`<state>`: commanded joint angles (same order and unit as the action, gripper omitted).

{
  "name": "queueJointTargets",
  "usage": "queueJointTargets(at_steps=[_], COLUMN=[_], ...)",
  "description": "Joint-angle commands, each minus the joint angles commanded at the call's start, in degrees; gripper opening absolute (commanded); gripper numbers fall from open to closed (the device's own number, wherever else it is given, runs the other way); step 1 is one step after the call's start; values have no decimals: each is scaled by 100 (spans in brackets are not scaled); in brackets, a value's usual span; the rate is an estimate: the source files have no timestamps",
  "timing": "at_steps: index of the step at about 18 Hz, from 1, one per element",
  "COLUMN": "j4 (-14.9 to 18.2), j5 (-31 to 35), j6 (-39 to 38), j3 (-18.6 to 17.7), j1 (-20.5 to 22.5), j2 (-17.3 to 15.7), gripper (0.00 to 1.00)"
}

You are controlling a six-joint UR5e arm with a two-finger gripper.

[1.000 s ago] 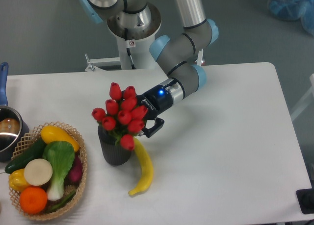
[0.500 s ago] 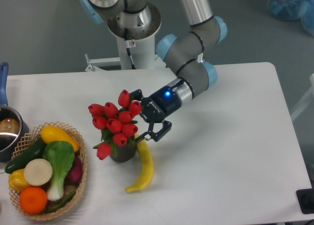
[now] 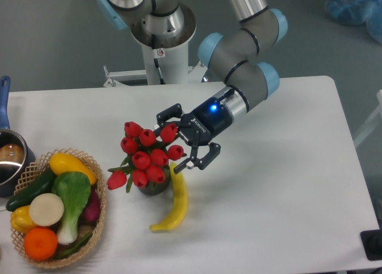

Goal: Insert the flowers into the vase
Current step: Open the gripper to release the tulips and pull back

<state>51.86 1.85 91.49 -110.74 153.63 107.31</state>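
Near the middle of the white surface (image 3: 268,184), a little toward its left edge, the vase (image 3: 153,187) is seen standing upright. It is mostly hidden by the flowers (image 3: 145,160), which are held inside it. The red buds are spread wide over the dark rim, and one bud is drooped out to the left. Just right of the flowers, the gripper (image 3: 177,139) is seen with its jaws spread wide apart and nothing held between them. A yellow banana (image 3: 175,200) is laid right beside the vase, on its right. By the left edge, a basket (image 3: 100,214) is filled with vegetables and fruit, and a pot (image 3: 7,163) is partly seen behind it.
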Motion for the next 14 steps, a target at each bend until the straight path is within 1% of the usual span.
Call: queueJointTargets(at_steps=[6,9,14], j4=[0,0,9], j5=[35,482,940], j6=[9,-9,-9], j3=[-70,-79,-325], j1=[18,70,158], j2=[-17,-105,-378], gripper=[100,100,100])
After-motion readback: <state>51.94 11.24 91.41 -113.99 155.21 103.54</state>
